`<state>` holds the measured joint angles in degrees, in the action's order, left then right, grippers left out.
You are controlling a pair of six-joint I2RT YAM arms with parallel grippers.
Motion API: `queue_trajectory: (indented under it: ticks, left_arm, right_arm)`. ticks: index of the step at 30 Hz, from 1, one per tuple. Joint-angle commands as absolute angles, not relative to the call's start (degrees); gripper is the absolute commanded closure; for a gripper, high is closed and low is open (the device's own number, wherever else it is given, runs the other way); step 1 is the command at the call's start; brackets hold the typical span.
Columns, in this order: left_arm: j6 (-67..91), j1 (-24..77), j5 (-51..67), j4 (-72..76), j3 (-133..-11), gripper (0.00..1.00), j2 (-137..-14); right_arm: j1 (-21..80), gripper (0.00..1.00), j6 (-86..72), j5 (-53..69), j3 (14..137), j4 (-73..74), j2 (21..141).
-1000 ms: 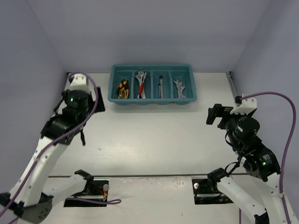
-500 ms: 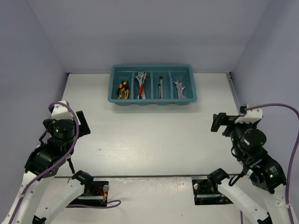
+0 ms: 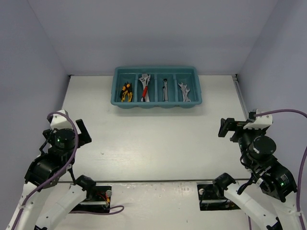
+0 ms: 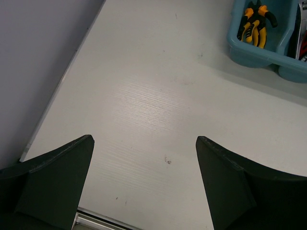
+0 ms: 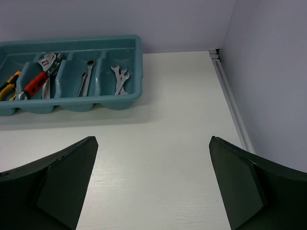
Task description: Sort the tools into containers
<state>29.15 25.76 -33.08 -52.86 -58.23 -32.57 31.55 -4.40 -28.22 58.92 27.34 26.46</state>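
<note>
Well, your tools (image 3: 144,88) all lie in the tray (image 3: 156,103); none left outside; your left gripper (image 4: 144,143) and right gripper (image 5: 153,143) are spread wide, holding nothing; looks done.

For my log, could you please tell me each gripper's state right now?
Left gripper: open, holding nothing.
Right gripper: open, holding nothing.

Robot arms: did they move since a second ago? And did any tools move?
Yes. Both arms pulled back toward their bases, away from the tray. The left gripper travelled much farther than the right gripper. Both are open and empty; nothing was grabbed or dropped. The tray and the tools in it stayed put.
</note>
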Motion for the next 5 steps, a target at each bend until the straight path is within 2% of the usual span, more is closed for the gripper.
queue_trajectory:
  ticks: [1,5]
  left_arm:
    - [30.66,25.49,-32.97,-51.95,-57.84,0.15,-33.57]
    - [30.73,25.49,-32.59,-52.03,-58.04,0.15,-33.77]
  right_arm:
    - [32.43,0.0,-4.13,-30.15,58.89,24.18,27.16]
    - [32.64,0.0,-3.92,-30.16,59.1,24.26,27.28]
